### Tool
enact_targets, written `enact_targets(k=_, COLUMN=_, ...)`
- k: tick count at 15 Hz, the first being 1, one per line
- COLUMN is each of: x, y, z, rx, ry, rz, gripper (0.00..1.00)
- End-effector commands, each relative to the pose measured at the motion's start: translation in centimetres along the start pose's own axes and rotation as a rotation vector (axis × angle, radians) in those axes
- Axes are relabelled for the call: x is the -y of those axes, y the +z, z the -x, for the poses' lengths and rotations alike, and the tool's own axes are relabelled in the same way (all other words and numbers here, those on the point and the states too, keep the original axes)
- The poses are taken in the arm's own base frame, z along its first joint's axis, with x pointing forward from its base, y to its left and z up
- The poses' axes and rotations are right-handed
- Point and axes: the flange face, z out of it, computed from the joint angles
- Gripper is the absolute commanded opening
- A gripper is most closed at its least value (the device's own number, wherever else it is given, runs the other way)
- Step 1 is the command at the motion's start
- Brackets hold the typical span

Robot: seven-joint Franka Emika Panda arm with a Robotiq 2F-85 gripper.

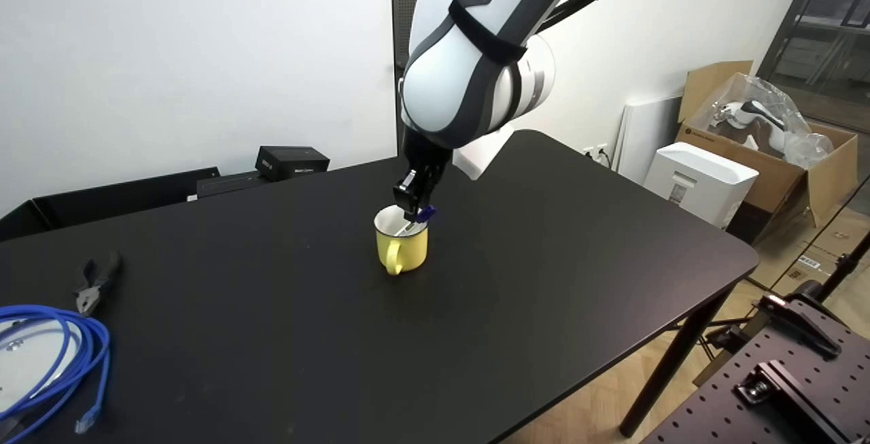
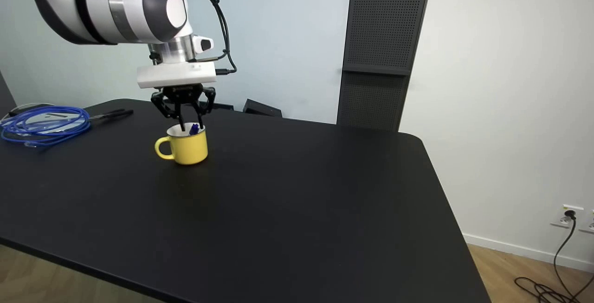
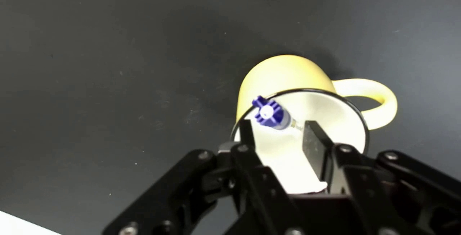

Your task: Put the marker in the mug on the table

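Your marker [image 3: 272,115] is already in the mug [image 3: 284,73]. Its blue end pokes out over the rim and seems to lean on it, while the paler end slants down into the white inside; one finger hides part of that end in the wrist view, so you can't tell whether it reaches the bottom. The mug stands upright, its handle clear of your fingers.

Your hand [image 3: 279,131] hangs over the mouth with its fingers spread and nothing pinched between them. The blue end lies just beside one fingertip; whether either finger brushes the marker, you can't tell. In both exterior views the fingertips overlap the mouth, so how far they dip inside is unclear too.

The table [image 1: 476,349] carries the mug, and well apart from it lie a coiled blue cable [image 2: 80,124] and a pair of pliers [image 1: 90,296], no hindrance to you.

Your fingers are closing, so this looks to me like a grasp under way. That calls for a steady hand: drifting sideways could lever the marker out or knock the rim.
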Motion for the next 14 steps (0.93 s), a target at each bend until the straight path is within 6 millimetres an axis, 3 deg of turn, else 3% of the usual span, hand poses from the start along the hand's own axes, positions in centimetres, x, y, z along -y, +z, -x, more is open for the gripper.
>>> enact_targets(k=1, x=-0.1, y=-0.7, z=-1.0, rx=-0.003, ry=0.013, rz=-0.016, gripper=0.11)
enact_targets(k=3, x=-0.2, y=-0.9, z=-1.0, rx=0.005, ry=0.02, rz=-0.029, gripper=0.0)
enact_targets(k=9, x=-1.1, y=-1.0, z=-0.3, rx=0.038, ry=0.048, rz=-0.054, gripper=0.0)
enact_targets(k=10, x=-1.1, y=-1.2, z=-0.3, rx=0.041, ry=0.051, rz=-0.057, gripper=0.26)
enact_targets(k=12, x=-1.2, y=-1.4, z=-0.2, rx=0.044, ry=0.051, rz=-0.061, gripper=0.31)
enact_targets(k=14, x=-1.3, y=-1.8, z=-0.2, rx=0.048, ry=0.047, rz=-0.063, gripper=0.45)
